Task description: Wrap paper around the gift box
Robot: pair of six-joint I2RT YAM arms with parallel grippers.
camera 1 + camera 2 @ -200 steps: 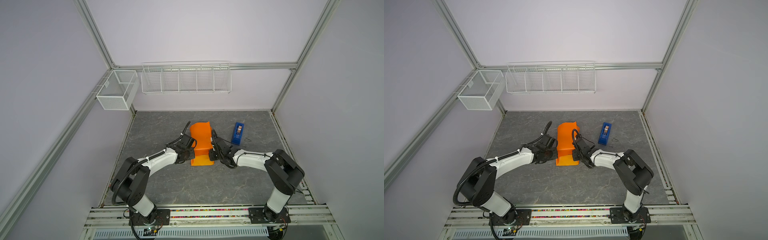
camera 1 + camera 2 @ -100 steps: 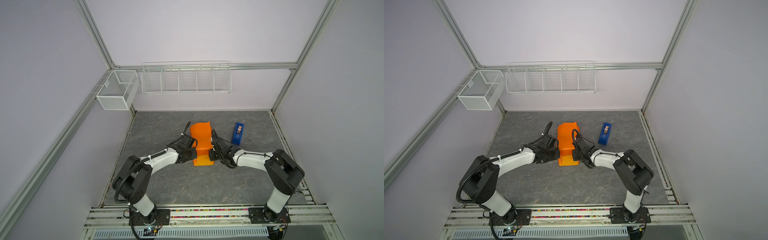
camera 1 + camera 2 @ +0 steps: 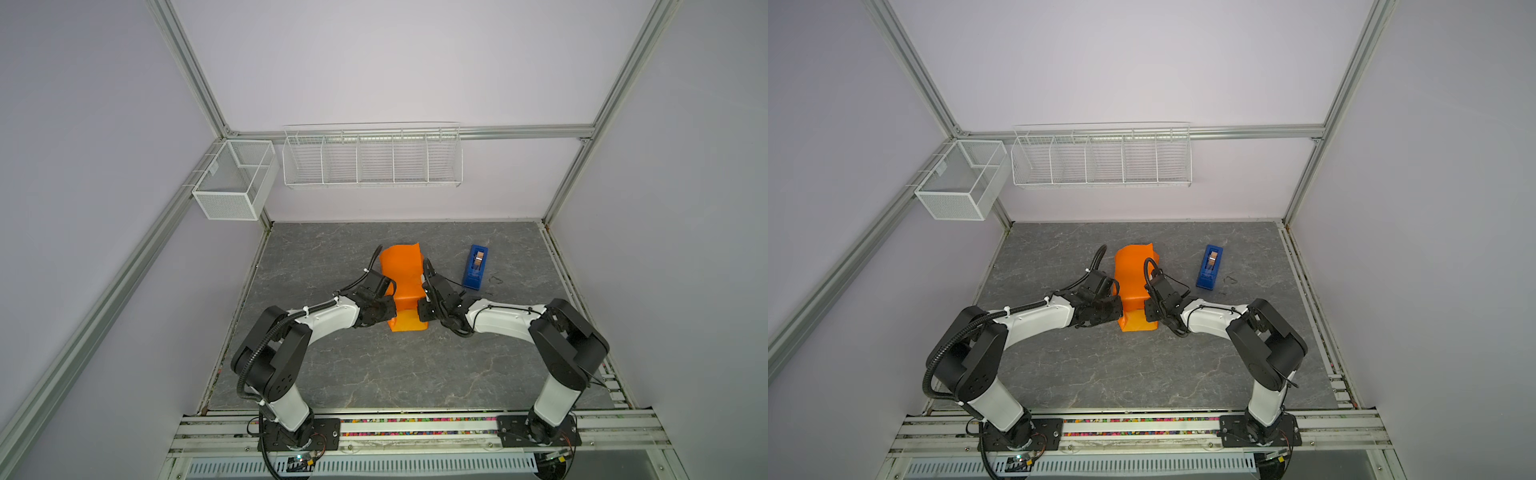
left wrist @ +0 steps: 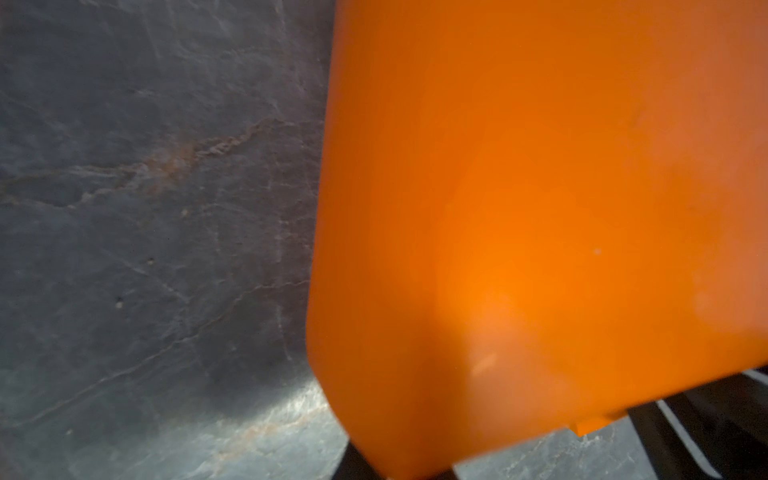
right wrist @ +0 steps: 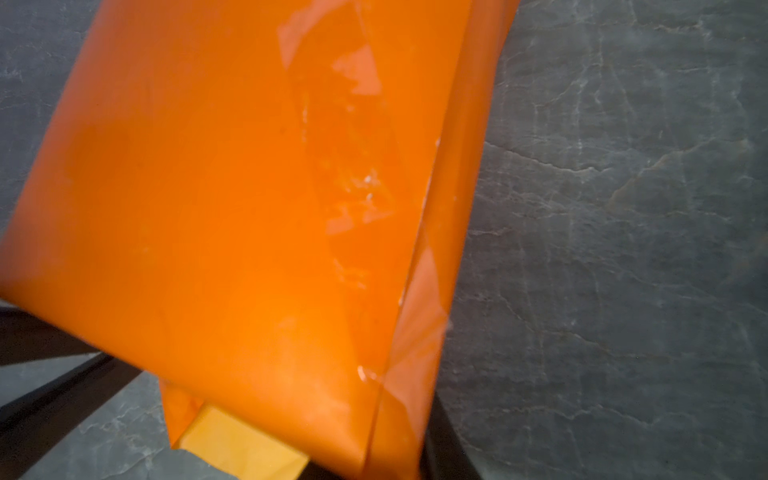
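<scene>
The orange paper (image 3: 402,266) (image 3: 1133,270) is folded into a narrow parcel in the middle of the table; its far end curls up and a paler flap lies flat at the near end. The gift box is hidden under it. My left gripper (image 3: 390,312) (image 3: 1119,314) presses in at the parcel's left near corner, shut on the paper. My right gripper (image 3: 421,311) (image 3: 1148,312) is shut on the paper at the opposite corner. The paper (image 4: 540,208) (image 5: 228,187) takes up much of both wrist views and partly covers the jaws. A shiny strip of clear tape (image 5: 345,124) crosses a seam.
A bright blue tape dispenser (image 3: 476,267) (image 3: 1209,266) lies to the right of the parcel, with a small dark scrap (image 3: 494,279) beside it. White wire baskets (image 3: 372,158) (image 3: 235,180) hang on the back wall and left corner. The table (image 3: 374,374) is dark grey stone pattern.
The left arm has crept slightly toward the parcel. The paper, the right arm and both grips look the same.
</scene>
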